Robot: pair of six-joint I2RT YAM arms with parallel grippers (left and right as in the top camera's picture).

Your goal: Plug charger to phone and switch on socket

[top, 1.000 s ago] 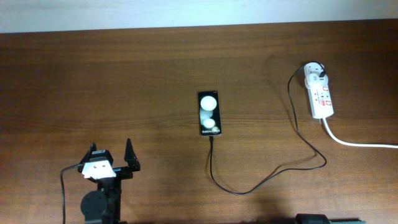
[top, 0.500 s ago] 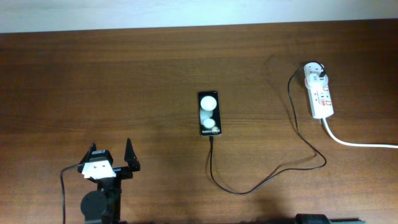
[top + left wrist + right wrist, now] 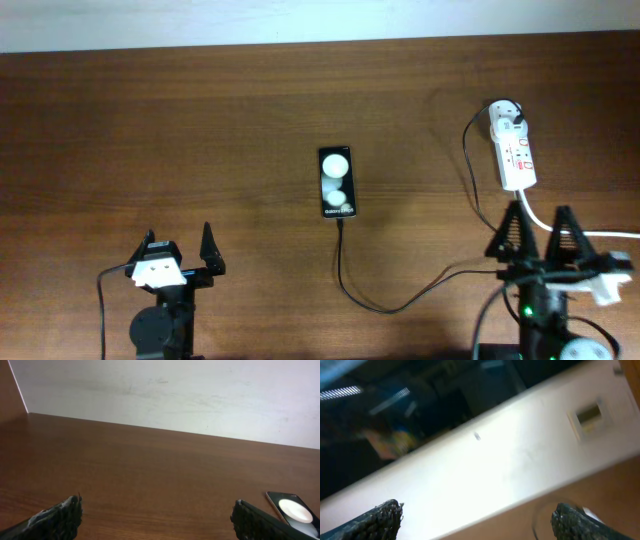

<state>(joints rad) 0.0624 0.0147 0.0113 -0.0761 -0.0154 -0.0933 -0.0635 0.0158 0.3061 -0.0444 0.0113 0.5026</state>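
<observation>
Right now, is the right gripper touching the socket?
Apart. The overhead view shows a strip of bare table between the tips of the open right gripper and the near end of the socket.

A brown wooden table (image 3: 200, 120) meets a pale wall (image 3: 175, 390) along its far edge.

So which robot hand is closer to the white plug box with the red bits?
Right. The right gripper sits just short of the socket, on the robot's side. The left gripper is far across the table, beyond the phone.
</observation>
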